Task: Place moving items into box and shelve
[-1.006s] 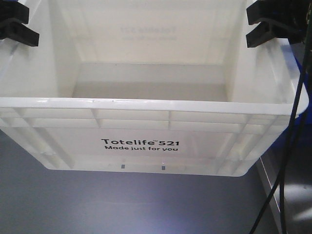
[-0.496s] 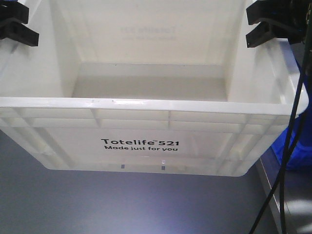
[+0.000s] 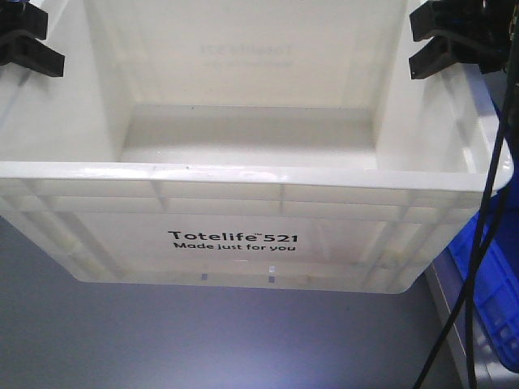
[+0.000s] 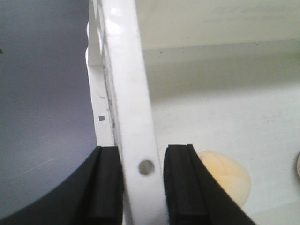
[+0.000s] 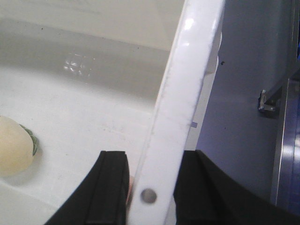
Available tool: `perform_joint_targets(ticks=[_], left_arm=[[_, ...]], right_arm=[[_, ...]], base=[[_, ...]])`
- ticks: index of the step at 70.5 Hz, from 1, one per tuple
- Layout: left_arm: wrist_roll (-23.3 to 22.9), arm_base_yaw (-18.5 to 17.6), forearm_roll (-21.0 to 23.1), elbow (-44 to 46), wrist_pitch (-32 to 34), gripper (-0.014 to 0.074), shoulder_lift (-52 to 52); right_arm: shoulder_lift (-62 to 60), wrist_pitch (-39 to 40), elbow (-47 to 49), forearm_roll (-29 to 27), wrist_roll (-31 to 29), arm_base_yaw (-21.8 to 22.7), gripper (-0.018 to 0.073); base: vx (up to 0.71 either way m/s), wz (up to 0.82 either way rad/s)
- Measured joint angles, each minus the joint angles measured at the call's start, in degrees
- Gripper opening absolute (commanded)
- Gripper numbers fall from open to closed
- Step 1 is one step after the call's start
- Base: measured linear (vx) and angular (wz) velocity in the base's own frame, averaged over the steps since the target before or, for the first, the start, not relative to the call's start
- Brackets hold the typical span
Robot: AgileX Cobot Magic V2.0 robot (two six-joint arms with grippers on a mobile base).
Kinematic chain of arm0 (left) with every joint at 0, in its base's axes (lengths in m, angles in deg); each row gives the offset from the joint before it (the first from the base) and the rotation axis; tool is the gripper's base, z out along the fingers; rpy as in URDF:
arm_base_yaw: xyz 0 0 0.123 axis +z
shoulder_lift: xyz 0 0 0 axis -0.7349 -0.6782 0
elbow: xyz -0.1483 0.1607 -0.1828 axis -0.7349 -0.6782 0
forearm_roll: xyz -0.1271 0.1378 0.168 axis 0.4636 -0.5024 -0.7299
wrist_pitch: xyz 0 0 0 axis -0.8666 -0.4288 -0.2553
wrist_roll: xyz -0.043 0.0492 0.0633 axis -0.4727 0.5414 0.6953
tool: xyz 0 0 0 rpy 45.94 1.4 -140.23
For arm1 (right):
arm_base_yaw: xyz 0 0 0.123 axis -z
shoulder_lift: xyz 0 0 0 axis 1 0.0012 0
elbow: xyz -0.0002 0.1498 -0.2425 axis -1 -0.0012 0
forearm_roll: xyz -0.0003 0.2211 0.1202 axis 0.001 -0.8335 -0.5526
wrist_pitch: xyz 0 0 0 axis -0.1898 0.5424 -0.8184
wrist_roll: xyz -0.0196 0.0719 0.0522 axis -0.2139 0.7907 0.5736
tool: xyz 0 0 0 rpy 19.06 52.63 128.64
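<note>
Grey surface [image 3: 203, 340] below, blue bin [image 3: 495, 301] (latticed) btm rt.

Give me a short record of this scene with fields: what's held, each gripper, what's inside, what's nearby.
held object: white box, printed "Totelife 521"
left gripper: closed on the box's left rim, one finger on each side
right gripper: closed on the right rim in the same way
inside: a pale rounded item, kind unclear
nearby: blue bin at lower right, black cable hanging past it
below: grey surface
</note>
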Motion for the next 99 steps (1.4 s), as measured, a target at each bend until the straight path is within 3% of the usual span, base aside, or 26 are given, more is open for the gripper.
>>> perform_joint_targets(ticks=[99], left_arm=[[0.0, 0.0, 0.0, 0.0, 0.0, -0.0017, 0.0]], right_arm=[[0.0, 0.0, 0.0, 0.0, 0.0, 0.0, -0.0012]], base=[[0.45, 0.05]])
